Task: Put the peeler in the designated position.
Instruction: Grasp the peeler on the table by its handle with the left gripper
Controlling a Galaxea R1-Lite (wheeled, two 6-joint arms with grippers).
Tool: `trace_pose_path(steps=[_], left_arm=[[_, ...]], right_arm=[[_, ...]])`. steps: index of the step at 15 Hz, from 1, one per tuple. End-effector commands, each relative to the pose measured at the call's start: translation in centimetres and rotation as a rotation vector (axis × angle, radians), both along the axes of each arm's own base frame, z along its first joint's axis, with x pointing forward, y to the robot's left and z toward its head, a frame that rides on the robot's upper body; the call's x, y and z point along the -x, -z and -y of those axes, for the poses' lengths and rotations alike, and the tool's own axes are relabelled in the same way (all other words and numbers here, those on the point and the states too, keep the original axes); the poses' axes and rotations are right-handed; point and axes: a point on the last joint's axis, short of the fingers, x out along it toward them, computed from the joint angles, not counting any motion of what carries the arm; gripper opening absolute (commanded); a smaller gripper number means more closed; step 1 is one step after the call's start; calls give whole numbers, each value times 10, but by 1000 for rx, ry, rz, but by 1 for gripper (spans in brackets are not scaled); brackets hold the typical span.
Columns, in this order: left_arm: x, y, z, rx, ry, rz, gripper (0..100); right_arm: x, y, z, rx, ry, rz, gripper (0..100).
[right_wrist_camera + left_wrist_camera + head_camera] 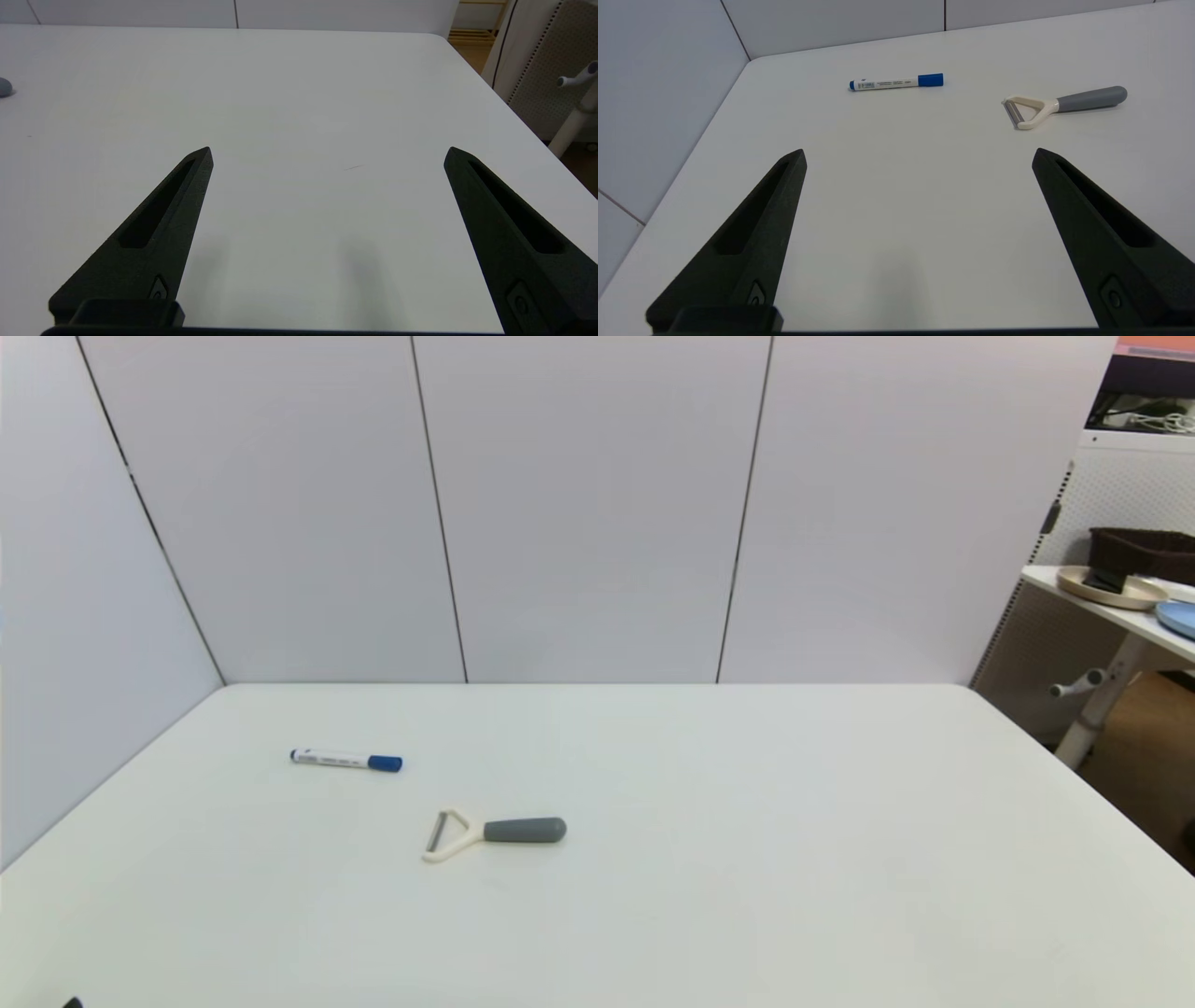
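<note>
The peeler point(493, 833) lies flat on the white table, left of centre, its cream forked head pointing left and its grey handle pointing right. The left wrist view shows the peeler point(1064, 105) beyond and to one side of my left gripper point(920, 156), which hovers open over bare tabletop with nothing between its fingers. My right gripper point(327, 154) is also open and empty above the table's right part; only the tip of the grey handle point(4, 87) reaches into its view. Both arms are near the table's front edge, almost out of the head view.
A white marker pen with a blue cap point(346, 760) lies behind and left of the peeler, also seen as the marker point(896, 82). White wall panels close off the back and left. A side table point(1111, 607) with dishes stands off to the right.
</note>
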Motion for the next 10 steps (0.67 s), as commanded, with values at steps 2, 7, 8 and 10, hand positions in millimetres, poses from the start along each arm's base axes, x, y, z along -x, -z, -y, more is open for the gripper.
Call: trace_pose_path(steps=[2, 7, 8, 10], left_arm=[[-121, -61, 10, -166, 240, -318, 100], [-248, -60, 37, -295, 634, -406, 100], [-268, -51, 48, -319, 721, -426, 100], [-297, -35, 59, -345, 845, -437, 100]], right_arm=[[0, 0, 0, 0, 0, 0, 100], [0, 0, 0, 0, 0, 0, 100], [0, 0, 0, 0, 0, 0, 100], [0, 0, 0, 0, 0, 0, 100]])
